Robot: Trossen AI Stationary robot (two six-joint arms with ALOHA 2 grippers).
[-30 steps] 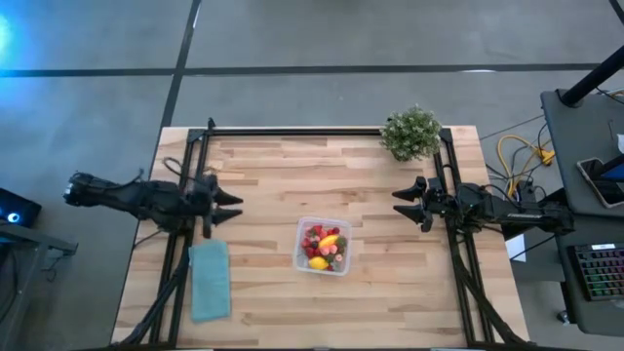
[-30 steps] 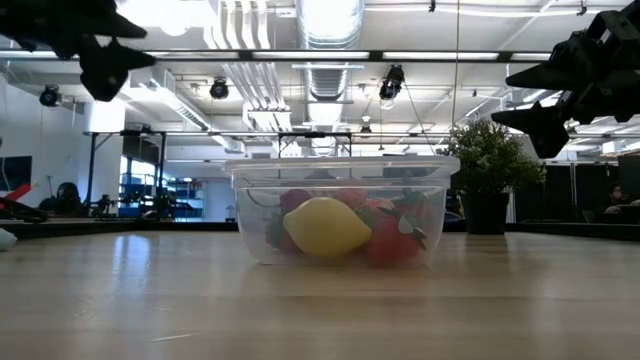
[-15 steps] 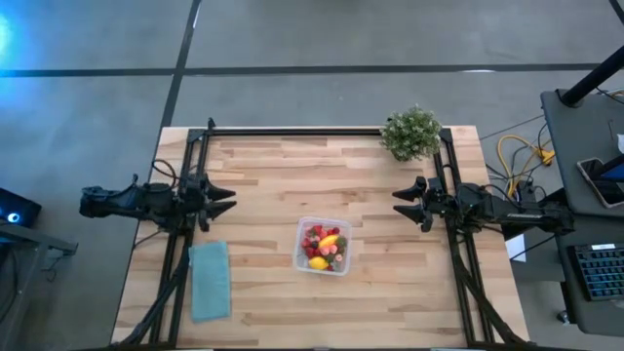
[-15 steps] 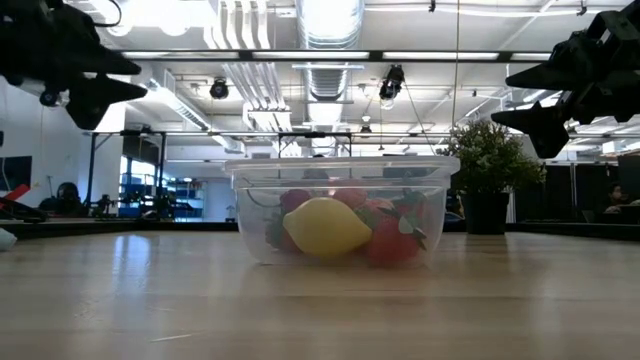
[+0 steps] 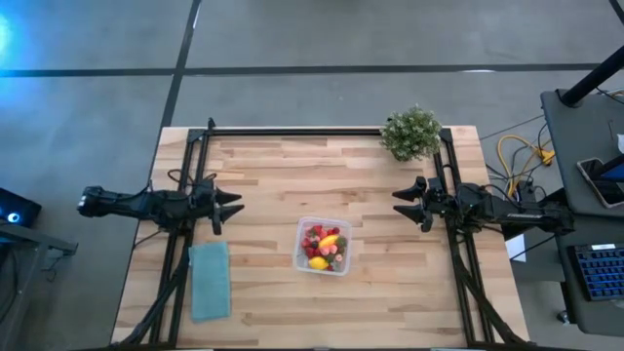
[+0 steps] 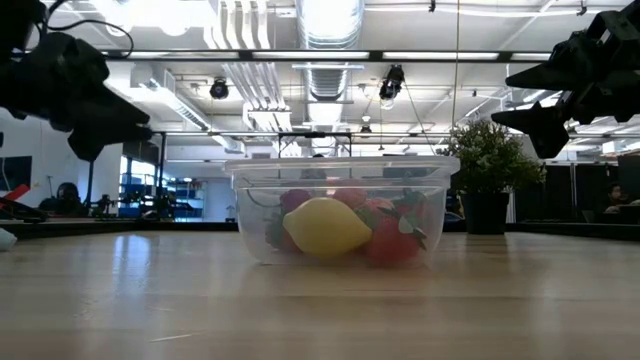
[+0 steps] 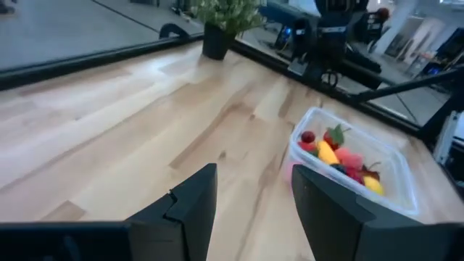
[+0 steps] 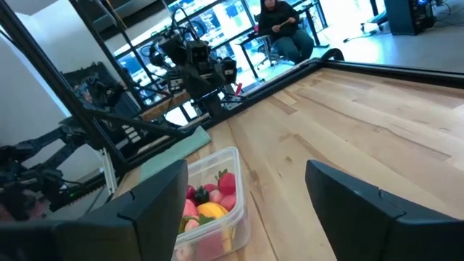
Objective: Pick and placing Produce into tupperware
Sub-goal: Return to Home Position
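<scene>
High view: we note the tupperware [image 5: 324, 219] in the lower middle of the frame, a little right of centre on the wooden table [image 5: 283, 175], with the produce [image 5: 322, 249] heaped inside it. The left gripper [image 5: 237, 205] hangs at mid-left over the table's left side and the right gripper [image 5: 397, 203] at mid-right. Both are well apart from the tupperware, tips pointing inward. A teal cloth [image 5: 210, 280] lies at lower left. A potted plant [image 5: 411, 133] stands at the table's upper right corner. Low view: the tupperware fills the centre, a yellow lemon [image 6: 325, 226] against its near wall with red pieces beside it. The grippers show in the upper corners, well above the tabletop. Left wrist view: the fingers [image 7: 190, 203] are spread with nothing between them, and the tupperware lies at right, fruit inside. Right wrist view: fingers likewise released, wide and empty. The tupperware sits at lower left, and a seated person [image 8: 283, 25] shows at top centre beyond the table.
</scene>
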